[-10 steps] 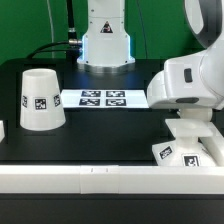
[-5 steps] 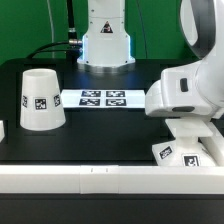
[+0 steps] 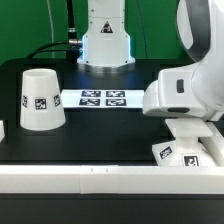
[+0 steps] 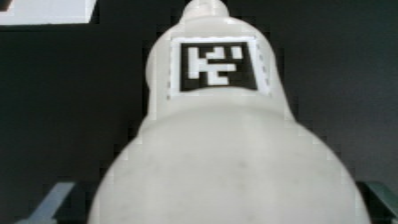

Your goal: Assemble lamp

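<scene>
The white bulb [image 4: 217, 150] fills the wrist view, its tagged neck pointing away from the camera. My gripper [image 4: 217, 208] is shut on the bulb's rounded body, and only the finger edges [image 4: 54, 200] show at the picture's corners. In the exterior view the gripper [image 3: 190, 134] hangs under the white arm at that view's right, just above the tagged stepped lamp base [image 3: 178, 154], which sits by the front rail. The bulb is hard to make out there. The tapered shade [image 3: 40, 98] stands mouth down at the exterior view's left, apart from the gripper.
The marker board [image 3: 103, 97] lies at the back middle, and its corner shows in the wrist view [image 4: 36, 10]. A long white rail [image 3: 100, 180] runs along the front edge. The robot's pedestal [image 3: 105, 45] stands behind the board.
The arm's wrist housing has shifted slightly toward the exterior view's left over the lamp base. The shade and base have not moved.
</scene>
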Controlling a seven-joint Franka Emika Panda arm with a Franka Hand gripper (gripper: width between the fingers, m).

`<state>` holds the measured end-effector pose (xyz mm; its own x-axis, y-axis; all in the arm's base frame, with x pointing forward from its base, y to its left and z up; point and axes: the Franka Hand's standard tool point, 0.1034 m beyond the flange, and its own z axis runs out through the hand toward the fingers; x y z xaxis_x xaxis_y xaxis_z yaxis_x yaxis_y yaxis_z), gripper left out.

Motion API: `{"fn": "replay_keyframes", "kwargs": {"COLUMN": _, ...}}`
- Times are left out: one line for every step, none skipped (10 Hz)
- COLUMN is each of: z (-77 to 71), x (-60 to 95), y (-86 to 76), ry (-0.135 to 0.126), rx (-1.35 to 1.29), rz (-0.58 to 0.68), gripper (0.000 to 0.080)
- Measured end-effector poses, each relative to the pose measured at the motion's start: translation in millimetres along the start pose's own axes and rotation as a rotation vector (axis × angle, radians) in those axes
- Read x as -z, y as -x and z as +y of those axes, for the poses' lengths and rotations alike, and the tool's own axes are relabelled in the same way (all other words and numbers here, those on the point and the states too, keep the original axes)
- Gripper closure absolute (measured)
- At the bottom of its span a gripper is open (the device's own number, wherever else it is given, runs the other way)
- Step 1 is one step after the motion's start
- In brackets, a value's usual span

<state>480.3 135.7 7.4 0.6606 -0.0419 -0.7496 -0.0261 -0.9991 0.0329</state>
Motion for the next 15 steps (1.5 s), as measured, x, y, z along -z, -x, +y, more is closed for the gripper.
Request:
{"fn": "replay_keyframes", "kwargs": {"z": 0.7, "x": 1.7, "y": -0.4, "ry": 0.003, "rx": 0.018, "rz": 0.006, "gripper": 0.0223}}
{"fn": "replay_keyframes", "kwargs": {"z": 3.0, "x": 8.8, "y": 1.4, "ry": 0.011, "rx": 0.059, "rz": 0.018, "gripper": 0.0223}}
{"fn": "replay_keyframes", "kwargs": {"z": 6.2, "x": 20.6, "y": 4.7, "ry": 0.024, "rx": 0.096, "rz": 0.040, "gripper": 0.0223}}
{"fn": "replay_keyframes", "kwargs": {"z": 11.2, "x": 34.6, "y": 9.6, "ry": 0.019, "rx": 0.144, "rz": 0.054, "gripper": 0.0223}}
{"fn": "replay_keyframes", "kwargs": {"z": 19.0, "x": 53.5, "y": 17.4, "ry": 0.012, "rx": 0.183, "rz": 0.072, "gripper": 0.0223}}
{"fn": "replay_keyframes", "kwargs": {"z": 25.4, "x": 72.7, "y": 26.8, "ry": 0.006, "rx": 0.208, "rz": 0.086, "gripper": 0.0223}}
{"fn": "replay_keyframes", "kwargs": {"z": 31.1, "x": 90.3, "y": 34.8, "ry": -0.001, "rx": 0.207, "rz": 0.099, "gripper": 0.0223}}
{"fn": "replay_keyframes", "kwargs": {"z": 31.7, "x": 100.3, "y": 37.8, "ry": -0.003, "rx": 0.207, "rz": 0.124, "gripper": 0.0223}}
{"fn": "replay_keyframes", "kwargs": {"z": 30.5, "x": 98.3, "y": 33.5, "ry": -0.004, "rx": 0.207, "rz": 0.147, "gripper": 0.0223}}
{"fn": "replay_keyframes", "kwargs": {"z": 30.7, "x": 97.5, "y": 33.3, "ry": -0.004, "rx": 0.207, "rz": 0.145, "gripper": 0.0223}}
{"fn": "replay_keyframes", "kwargs": {"z": 30.2, "x": 99.3, "y": 30.7, "ry": -0.006, "rx": 0.207, "rz": 0.161, "gripper": 0.0223}}
{"fn": "replay_keyframes", "kwargs": {"z": 28.5, "x": 107.7, "y": 18.1, "ry": -0.014, "rx": 0.204, "rz": 0.281, "gripper": 0.0223}}
{"fn": "replay_keyframes", "kwargs": {"z": 33.0, "x": 107.7, "y": 19.1, "ry": -0.016, "rx": 0.227, "rz": 0.356, "gripper": 0.0223}}
{"fn": "replay_keyframes", "kwargs": {"z": 38.5, "x": 116.7, "y": 23.9, "ry": -0.019, "rx": 0.233, "rz": 0.390, "gripper": 0.0223}}
{"fn": "replay_keyframes", "kwargs": {"z": 39.7, "x": 135.5, "y": 24.7, "ry": -0.021, "rx": 0.234, "rz": 0.465, "gripper": 0.0222}}
